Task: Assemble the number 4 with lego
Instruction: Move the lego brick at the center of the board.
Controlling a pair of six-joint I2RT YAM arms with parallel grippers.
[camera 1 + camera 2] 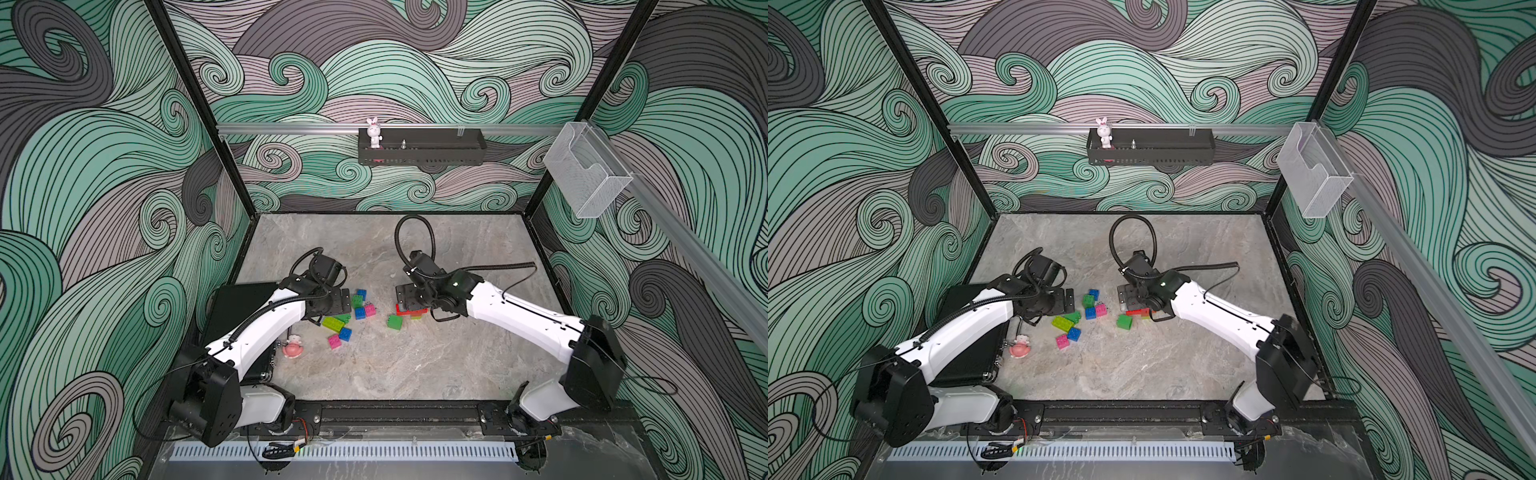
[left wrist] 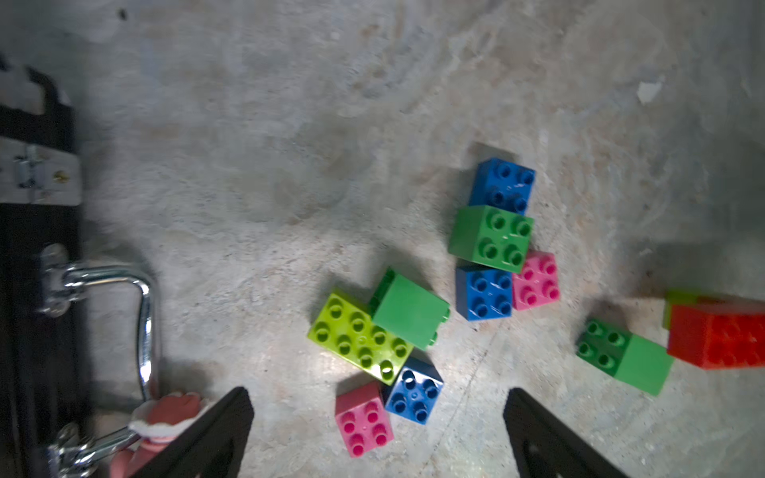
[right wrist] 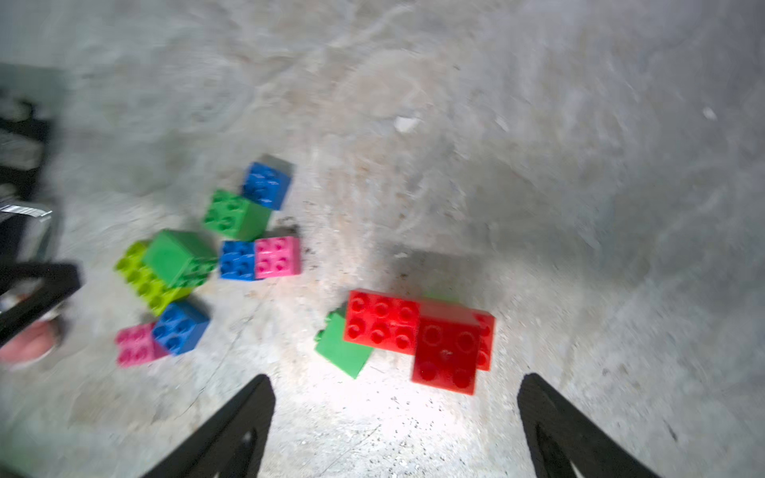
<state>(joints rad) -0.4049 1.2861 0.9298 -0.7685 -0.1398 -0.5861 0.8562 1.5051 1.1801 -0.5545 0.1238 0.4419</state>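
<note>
The right gripper (image 3: 397,380), fingers wide and empty, hovers just beside the red bricks (image 3: 381,327), one stacked on another, with a green brick (image 3: 343,351) touching them. The left gripper (image 2: 378,399), equally wide and empty, hangs by the loose bricks (image 2: 490,238) near the red bricks.

High stereo overview; close downward wrist views, same lego (image 2: 492,238) in both.

Mottled grey, marbled surface (image 1: 415,365). Red bricks (image 3: 381,327), green bricks (image 2: 490,238), lime brick (image 2: 356,335), blue bricks (image 2: 484,291), pink bricks (image 2: 364,418). Teal, mauve, grey swirls, black-lined, on walls (image 1: 104,166). Pink-and-white figurine (image 1: 293,347).
</note>
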